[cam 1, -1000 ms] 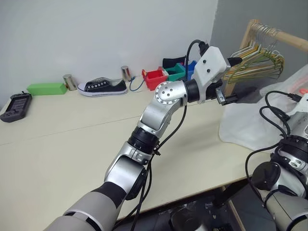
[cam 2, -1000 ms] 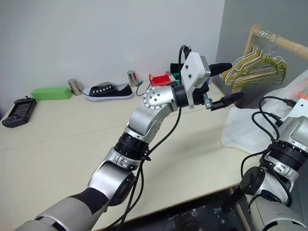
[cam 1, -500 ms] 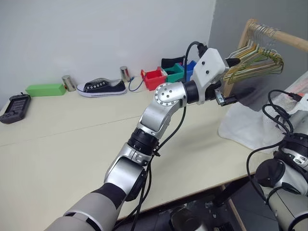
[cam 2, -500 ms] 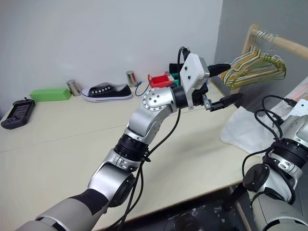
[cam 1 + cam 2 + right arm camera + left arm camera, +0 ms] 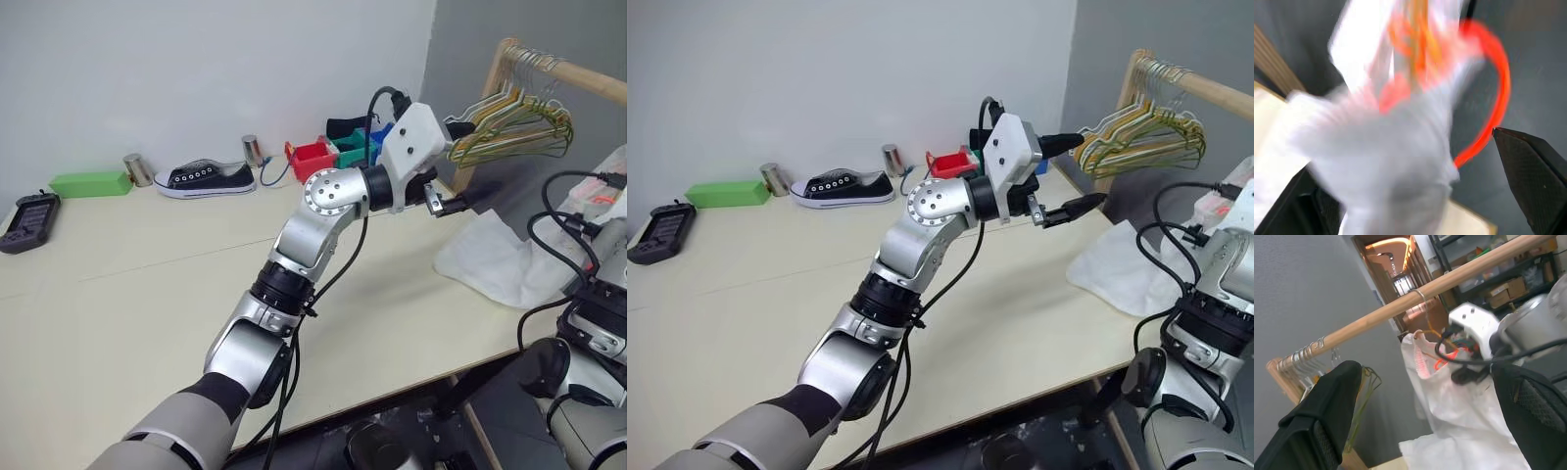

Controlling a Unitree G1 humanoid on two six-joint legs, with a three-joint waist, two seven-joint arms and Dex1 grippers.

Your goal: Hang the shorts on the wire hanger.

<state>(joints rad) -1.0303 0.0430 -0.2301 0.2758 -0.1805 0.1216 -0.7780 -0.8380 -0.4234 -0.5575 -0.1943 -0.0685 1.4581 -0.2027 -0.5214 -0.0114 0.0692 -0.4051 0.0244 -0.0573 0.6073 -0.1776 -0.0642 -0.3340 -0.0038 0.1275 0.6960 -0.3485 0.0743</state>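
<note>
Shorts (image 5: 1449,431) of floppy white fabric droop from thin wire hanger (image 5: 1422,316) on wooden rail; left gripper (image 5: 1425,421) and right gripper (image 5: 1415,196) gape empty.

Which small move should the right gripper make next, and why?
Probably draw the right gripper straight back: its fingers stand open with the shorts close in front, and the shorts seem to hang from the wire hanger on the wooden rod.
</note>
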